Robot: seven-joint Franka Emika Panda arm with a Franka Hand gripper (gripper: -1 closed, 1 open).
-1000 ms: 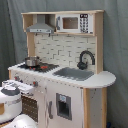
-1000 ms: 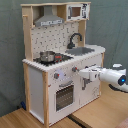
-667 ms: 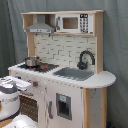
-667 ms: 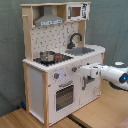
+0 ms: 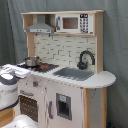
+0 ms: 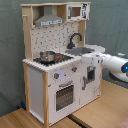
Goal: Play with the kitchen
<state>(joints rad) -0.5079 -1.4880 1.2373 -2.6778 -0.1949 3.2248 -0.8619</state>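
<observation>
The kitchen (image 5: 65, 90) is a white and light-wood toy with a hood (image 5: 40, 27), a microwave (image 5: 74, 23), a black faucet (image 5: 86, 59) and a grey sink (image 5: 74, 73). A small metal pot (image 5: 31, 61) stands on the stove. In the second exterior view the kitchen (image 6: 55, 85) shows its oven door (image 6: 65, 95) and its knobs (image 6: 56, 76). My gripper (image 6: 86, 59) is at the counter's front edge, just below the sink (image 6: 82, 50). In the first exterior view my gripper (image 5: 20, 71) sits level with the counter by the stove.
A grey curtain (image 5: 115, 50) hangs behind the kitchen. The toy stands on a wooden floor (image 6: 100, 112). My white arm (image 6: 117, 66) reaches in from the second exterior view's right and fills the first exterior view's lower left.
My arm has risen from in front of the lower cabinet to counter height and has moved hardly any closer to the kitchen's front edge.
</observation>
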